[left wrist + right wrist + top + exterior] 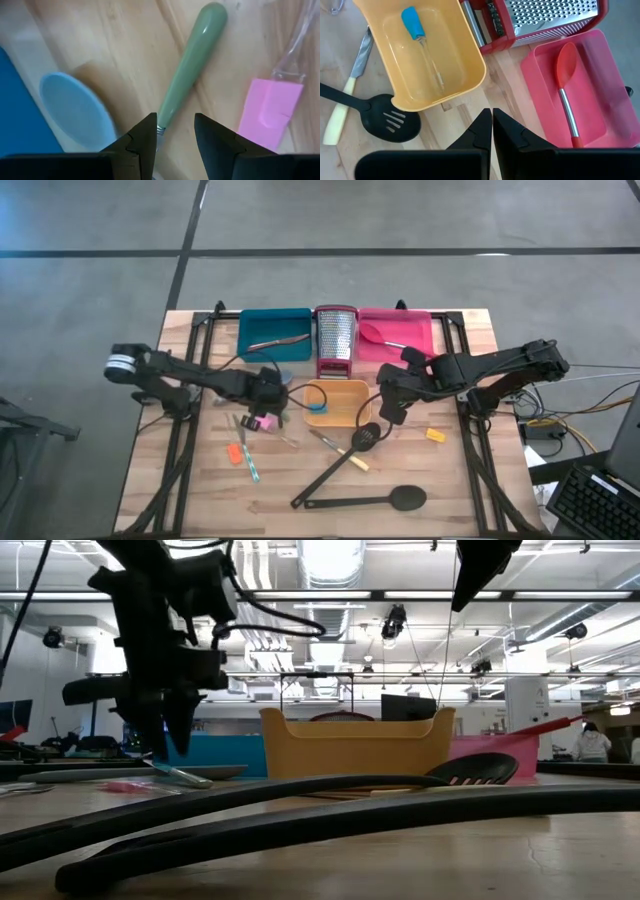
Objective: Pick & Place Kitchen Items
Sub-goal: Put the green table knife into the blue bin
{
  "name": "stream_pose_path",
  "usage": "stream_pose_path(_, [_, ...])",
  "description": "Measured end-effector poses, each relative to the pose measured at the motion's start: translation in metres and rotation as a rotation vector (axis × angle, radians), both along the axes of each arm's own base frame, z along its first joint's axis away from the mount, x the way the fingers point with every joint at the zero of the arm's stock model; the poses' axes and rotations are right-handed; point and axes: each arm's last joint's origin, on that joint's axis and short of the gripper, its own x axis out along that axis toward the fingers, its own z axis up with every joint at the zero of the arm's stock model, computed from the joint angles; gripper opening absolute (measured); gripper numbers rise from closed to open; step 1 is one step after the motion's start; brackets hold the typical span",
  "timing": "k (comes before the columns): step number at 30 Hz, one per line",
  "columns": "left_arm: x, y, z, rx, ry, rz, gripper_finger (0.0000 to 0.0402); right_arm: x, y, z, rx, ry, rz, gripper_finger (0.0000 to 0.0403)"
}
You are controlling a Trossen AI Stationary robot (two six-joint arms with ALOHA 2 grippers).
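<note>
My left gripper (pixel 175 122) is open and points steeply down, low over the wood in front of the teal tray (pixel 272 335). Its fingers stand on either side of the neck end of a green-handled tool (pixel 192 65) lying flat; I cannot tell whether they touch it. Beside the tool lie a light blue spoon bowl (pixel 75 112) and a pink spatula (pixel 270 112). My right gripper (pixel 492 117) is shut on nothing and hangs high over the gap between the orange tray (pixel 470 70) and the pink tray (pixel 600 100).
A steel grater (pixel 335 340) stands between the teal and pink trays. A blue-headed tool (pixel 415 22) lies in the orange tray, a red spoon (pixel 565 65) in the pink one. A black slotted spatula (pixel 365 435), black spoon (pixel 400 498), cream-handled knife (pixel 340 112) and small pieces lie loose.
</note>
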Motion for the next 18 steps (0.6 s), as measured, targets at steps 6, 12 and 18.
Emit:
stream_pose_path(6, [0.007, 0.006, -0.014, -0.016, 0.039, 0.0, 0.0135, 0.0, 0.0, 0.0, 0.0, -0.001, 0.0, 0.0008])
stream_pose_path(12, [0.011, 0.017, -0.026, -0.024, 0.082, 0.038, 0.0135, 0.0, 0.0, 0.0, 0.0, 0.0, 0.0, 0.0008])
stream_pose_path(18, [0.012, 0.027, -0.031, -0.082, 0.091, 0.064, 0.0135, 0.0, 0.0, 0.0, -0.001, 0.0, 0.0, 0.0008])
